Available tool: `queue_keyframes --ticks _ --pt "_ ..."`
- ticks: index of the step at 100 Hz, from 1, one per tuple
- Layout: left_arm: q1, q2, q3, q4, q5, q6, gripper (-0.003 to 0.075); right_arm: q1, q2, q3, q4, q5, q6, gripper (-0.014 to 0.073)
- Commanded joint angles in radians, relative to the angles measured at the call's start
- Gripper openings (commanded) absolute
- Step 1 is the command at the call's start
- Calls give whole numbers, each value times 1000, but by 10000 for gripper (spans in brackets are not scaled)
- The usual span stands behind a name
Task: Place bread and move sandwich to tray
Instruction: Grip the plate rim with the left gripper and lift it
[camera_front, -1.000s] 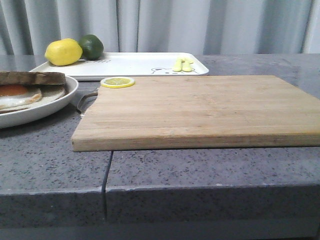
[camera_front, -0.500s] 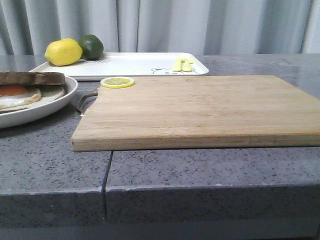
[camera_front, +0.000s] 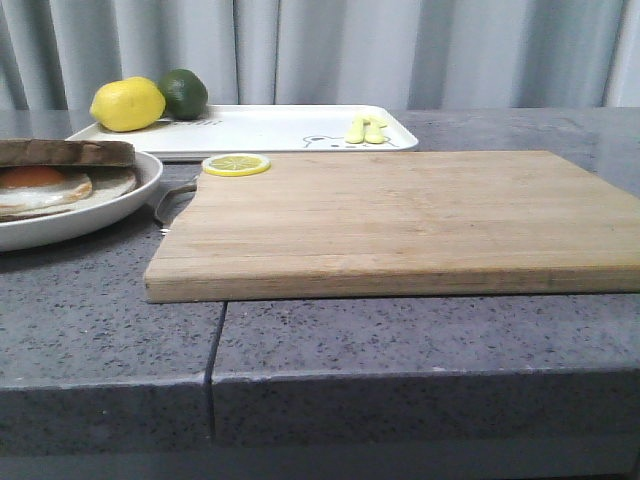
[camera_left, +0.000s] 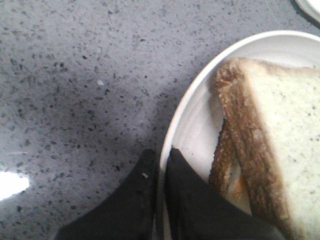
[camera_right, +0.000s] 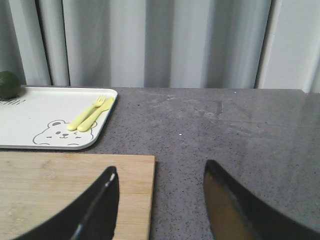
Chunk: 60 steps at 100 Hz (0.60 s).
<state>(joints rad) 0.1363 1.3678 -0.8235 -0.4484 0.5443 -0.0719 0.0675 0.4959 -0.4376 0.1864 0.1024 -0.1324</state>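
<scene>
The sandwich (camera_front: 62, 168) lies on a round white plate (camera_front: 120, 205) at the table's left edge. It is brown-crusted bread with a fried egg. In the left wrist view the top bread (camera_left: 285, 135) slice, pale with a dark crust, covers the egg. My left gripper (camera_left: 161, 156) is shut on the plate's rim (camera_left: 172, 127), one finger inside and one outside. The white tray (camera_front: 280, 128) sits at the back, with a bear drawing (camera_right: 54, 132). My right gripper (camera_right: 160, 172) hangs open and empty over the right end of the cutting board (camera_right: 60, 190). Neither gripper appears in the front view.
A large wooden cutting board (camera_front: 400, 215) fills the table's middle, with a lemon slice (camera_front: 236, 164) on its back left corner. On the tray stand a lemon (camera_front: 127, 103), a lime (camera_front: 183, 92) and yellow cutlery (camera_front: 365, 128). A curtain hangs behind the table.
The plate with the sandwich has shifted slightly to the right in the front view. Everything else stays put.
</scene>
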Motion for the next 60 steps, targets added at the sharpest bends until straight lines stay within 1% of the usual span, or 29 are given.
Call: queue_keyframes --ticks 1,38,60 --pt "-5 -51 -26 -71 -33 -9 -19 -8 0 -28 -8 -70 -3 395" --pt "-5 -162 -32 -172 -51 -7 -19 -8 0 -28 -7 -70 -3 395" --pt "-5 -153 -77 -306 -63 89 -19 -8 0 -28 -7 -70 -3 395"
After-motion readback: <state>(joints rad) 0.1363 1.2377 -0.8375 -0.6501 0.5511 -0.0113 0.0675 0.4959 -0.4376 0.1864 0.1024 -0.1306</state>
